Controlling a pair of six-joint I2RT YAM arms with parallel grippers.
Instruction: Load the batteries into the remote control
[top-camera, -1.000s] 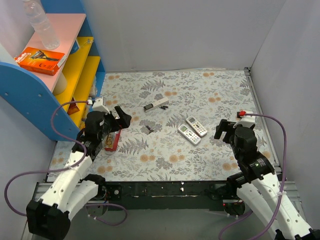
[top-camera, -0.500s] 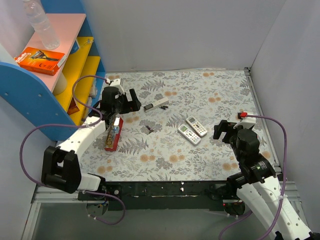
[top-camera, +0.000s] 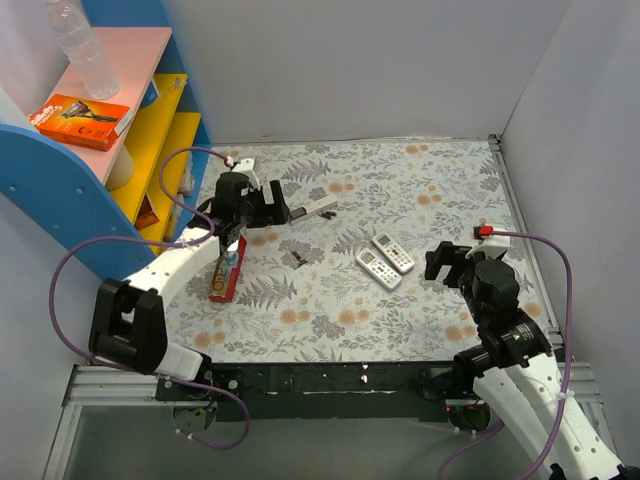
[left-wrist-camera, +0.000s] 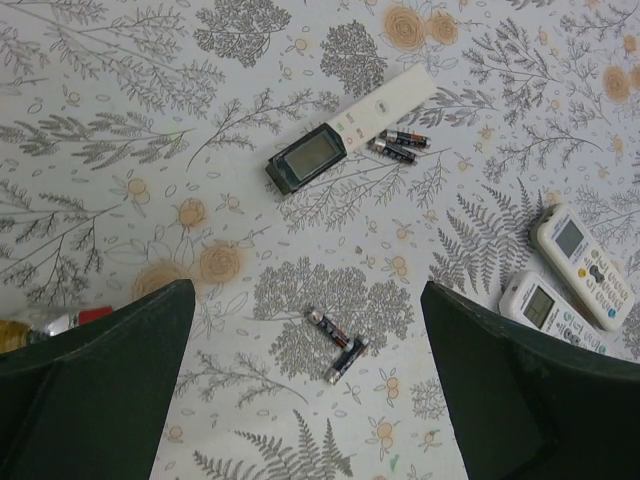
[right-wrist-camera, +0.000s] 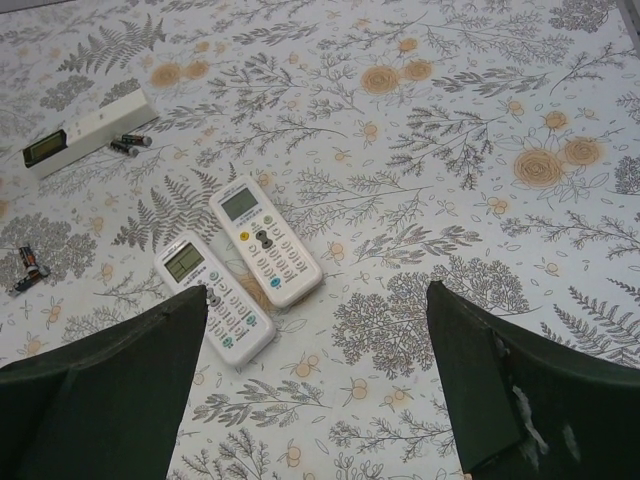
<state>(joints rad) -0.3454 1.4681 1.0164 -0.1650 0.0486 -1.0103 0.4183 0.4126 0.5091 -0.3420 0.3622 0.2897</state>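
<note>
1. The left gripper (left-wrist-camera: 308, 295) hovers wide open and empty above two touching batteries (left-wrist-camera: 337, 345); lower straight and straddle one cell only.
2. Two more lie beside the white bar (left-wrist-camera: 350, 125); the remotes (right-wrist-camera: 265, 240) sit near the right gripper (right-wrist-camera: 318, 290), likewise agape and empty.

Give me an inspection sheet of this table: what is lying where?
Surface: floral cloth, flat.
Job's things: two white remotes side by side, face up; one battery pair beside the long white bar; another battery pair mid-table.
Clutter: red packet at left.
Grippers: left gripper and right gripper open, empty.
Cables: purple cables loop off both arms.
Surroundings: blue shelf with orange box and bottle; plain walls.
</note>
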